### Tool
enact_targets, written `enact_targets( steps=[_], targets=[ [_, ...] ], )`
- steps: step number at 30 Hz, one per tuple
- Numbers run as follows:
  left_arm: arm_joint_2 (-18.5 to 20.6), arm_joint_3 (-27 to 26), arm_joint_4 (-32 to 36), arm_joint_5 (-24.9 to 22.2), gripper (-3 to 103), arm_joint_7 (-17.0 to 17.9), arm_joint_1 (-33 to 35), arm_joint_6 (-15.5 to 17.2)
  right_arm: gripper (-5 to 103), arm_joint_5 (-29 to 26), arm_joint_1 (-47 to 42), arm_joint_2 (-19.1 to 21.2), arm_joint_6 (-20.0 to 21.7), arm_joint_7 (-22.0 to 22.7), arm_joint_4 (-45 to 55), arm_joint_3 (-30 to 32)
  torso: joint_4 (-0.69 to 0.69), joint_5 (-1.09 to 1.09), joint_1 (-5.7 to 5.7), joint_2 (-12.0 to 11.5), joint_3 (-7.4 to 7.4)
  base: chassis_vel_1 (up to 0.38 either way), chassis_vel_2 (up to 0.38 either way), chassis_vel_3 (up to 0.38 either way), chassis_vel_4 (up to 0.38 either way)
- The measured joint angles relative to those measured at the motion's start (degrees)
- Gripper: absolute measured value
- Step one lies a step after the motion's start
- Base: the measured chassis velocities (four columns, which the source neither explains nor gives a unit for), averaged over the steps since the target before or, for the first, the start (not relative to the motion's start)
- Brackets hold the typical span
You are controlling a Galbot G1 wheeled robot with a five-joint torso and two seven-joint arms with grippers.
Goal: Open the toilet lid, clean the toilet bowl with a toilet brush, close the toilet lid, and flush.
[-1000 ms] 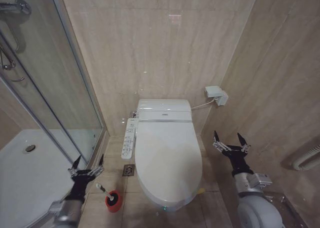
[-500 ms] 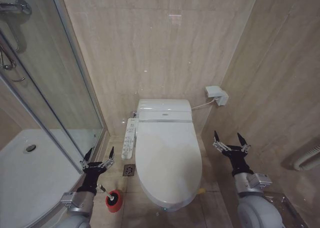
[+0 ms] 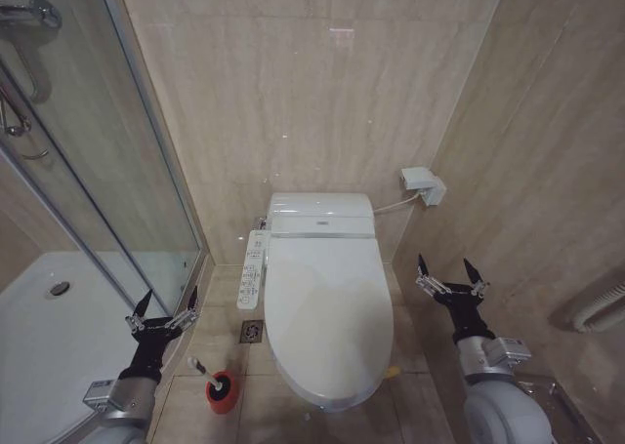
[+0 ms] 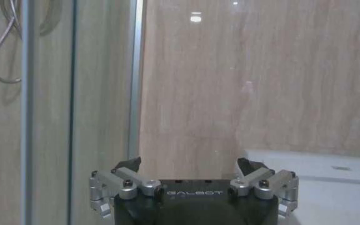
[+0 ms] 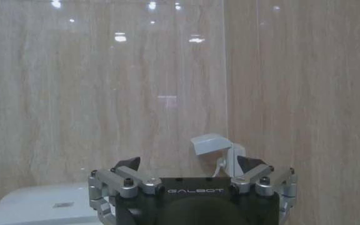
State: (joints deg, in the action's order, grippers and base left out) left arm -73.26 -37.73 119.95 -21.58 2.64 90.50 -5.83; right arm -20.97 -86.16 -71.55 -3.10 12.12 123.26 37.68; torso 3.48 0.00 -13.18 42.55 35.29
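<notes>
While the lid (image 3: 325, 302) lies shut on the bowl, long axis running twelve to six, I find my left gripper (image 3: 162, 320) at nine o'clock of it, fingers spread, empty. My right gripper (image 3: 450, 283) waits at three o'clock, likewise spread, slightly nearer. Brush (image 3: 203, 368) stands in its cup (image 3: 223, 390), near seven.

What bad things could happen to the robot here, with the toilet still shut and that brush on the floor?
1. The toilet brush leans out of a small red cup just below the open left gripper; a low arm sweep might tip the cup.
2. The glass shower door stands close beside that arm, so a wide swing could hit it.
3. The toilet lid is glossy and closed; the open right gripper may slip when lifting it.
</notes>
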Motion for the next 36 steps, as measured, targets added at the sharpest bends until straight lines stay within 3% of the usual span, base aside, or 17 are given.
enact_targets(
  steps=[28, 36],
  targets=[
    [-0.84, 0.49, -0.67, 0.18, 100, -0.66, 0.53, -0.54, 100, 0.00, 0.00, -0.01, 0.00, 0.00, 0.00, 0.00, 0.00, 0.00, 0.01, 0.00, -0.01, 0.000, 0.000, 0.000, 0.000],
    [-0.89, 1.04, -1.95, 1.03, 100, -1.07, 0.25, -1.13, 100, 0.00, 0.01, 0.00, 0.00, 0.01, 0.00, 0.01, 0.01, 0.01, -0.04, 0.00, 0.01, -0.148, 0.035, 0.143, -0.050]
  ],
)
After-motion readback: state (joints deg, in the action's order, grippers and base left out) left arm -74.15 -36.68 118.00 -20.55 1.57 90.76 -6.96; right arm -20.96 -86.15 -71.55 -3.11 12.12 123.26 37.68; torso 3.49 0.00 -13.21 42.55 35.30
